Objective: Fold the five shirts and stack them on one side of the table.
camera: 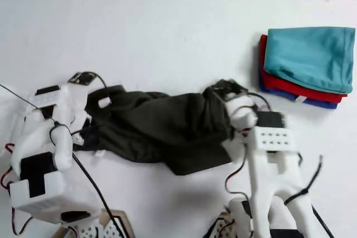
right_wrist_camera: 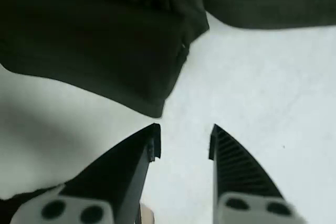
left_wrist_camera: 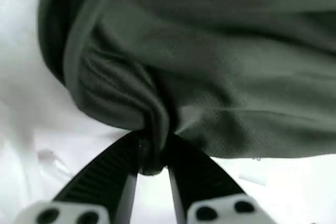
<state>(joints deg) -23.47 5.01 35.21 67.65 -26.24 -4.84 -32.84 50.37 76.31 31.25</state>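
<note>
A dark green shirt lies crumpled across the middle of the white table. My left gripper is shut on a bunched fold of the dark green shirt at its left end. My right gripper stands open just above the table, with a hem of the shirt a little beyond its fingertips and nothing between them. In the high view the right arm sits at the shirt's right end. A stack of folded shirts, teal over red over blue, rests at the far right.
The left arm's white body and its cables occupy the near left corner. Bare table stretches along the back and at the left rear. The right arm's base stands at the near edge.
</note>
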